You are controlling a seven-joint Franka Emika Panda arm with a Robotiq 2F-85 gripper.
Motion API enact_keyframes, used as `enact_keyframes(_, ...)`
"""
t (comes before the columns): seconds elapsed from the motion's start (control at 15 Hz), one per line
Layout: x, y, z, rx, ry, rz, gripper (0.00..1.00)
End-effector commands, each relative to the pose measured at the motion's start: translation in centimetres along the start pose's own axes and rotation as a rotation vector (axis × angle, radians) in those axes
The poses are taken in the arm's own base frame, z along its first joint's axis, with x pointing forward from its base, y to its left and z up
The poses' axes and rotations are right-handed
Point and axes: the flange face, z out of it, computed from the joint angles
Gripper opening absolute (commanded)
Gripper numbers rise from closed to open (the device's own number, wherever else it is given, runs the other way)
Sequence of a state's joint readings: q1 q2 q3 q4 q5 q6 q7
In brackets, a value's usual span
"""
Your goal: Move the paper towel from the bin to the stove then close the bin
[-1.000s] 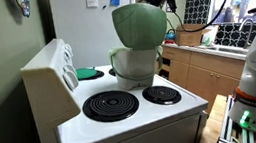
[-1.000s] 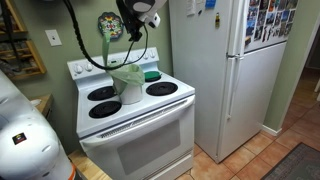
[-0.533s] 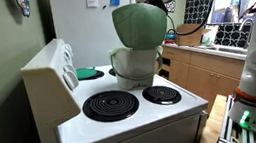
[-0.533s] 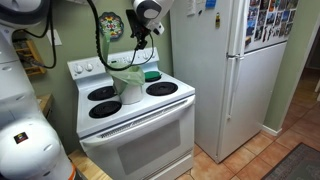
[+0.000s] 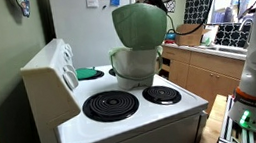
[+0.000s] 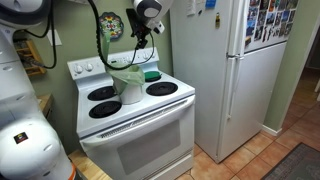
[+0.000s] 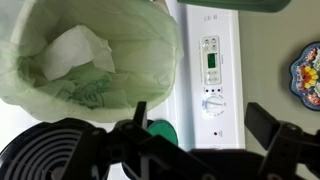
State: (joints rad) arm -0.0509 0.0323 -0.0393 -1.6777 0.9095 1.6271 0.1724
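Observation:
The bin [image 5: 134, 63] stands on the stove [image 5: 123, 107] between the burners, with its green lid [image 5: 139, 24] raised upright. In the wrist view the bin [image 7: 150, 50] has a pale green liner, and a crumpled white paper towel [image 7: 75, 50] lies inside it. My gripper [image 7: 205, 125] is open and empty, and its dark fingers [image 7: 139, 115] frame the stove's back panel and a knob [image 7: 212, 103]. In an exterior view the gripper [image 6: 139, 35] hangs above and behind the bin [image 6: 128, 85], apart from it.
A flat teal disc [image 7: 158, 130] lies on the stove by the back panel. Black coil burners [image 5: 110, 105] are in front of the bin. A white refrigerator [image 6: 215, 70] stands beside the stove. A wooden counter [image 5: 208, 65] lies beyond it. A decorative plate [image 6: 110, 25] hangs on the wall.
The arm shifted a little above the stove between one second and half a second ago. It is still moving slowly. The bin and its lid have not moved.

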Motion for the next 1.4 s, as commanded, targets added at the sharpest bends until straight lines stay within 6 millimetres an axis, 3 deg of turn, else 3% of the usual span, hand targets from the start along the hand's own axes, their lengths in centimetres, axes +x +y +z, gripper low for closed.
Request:
enact_keyframes(0.0, 0.3, -0.7, 1.9, -0.115, -0.001, 0.070, 1.00)
enact_keyframes(0.4, -0.2, -2.3, 9.1, -0.385, -0.029, 0.192, 1.00)
enact_keyframes(0.67, 0.4, -1.6, 13.2, -0.492, -0.054, 0.219, 1.00)
enact_keyframes(1.13, 1.3, 0.2, 16.3, -0.538, -0.109, 0.228, 1.00)
enact_keyframes(1.27, 1.4, 0.5, 16.6, -0.543, -0.118, 0.228, 0.91)
enact_keyframes(1.33, 1.5, 0.7, 16.8, -0.549, -0.124, 0.228, 0.79)
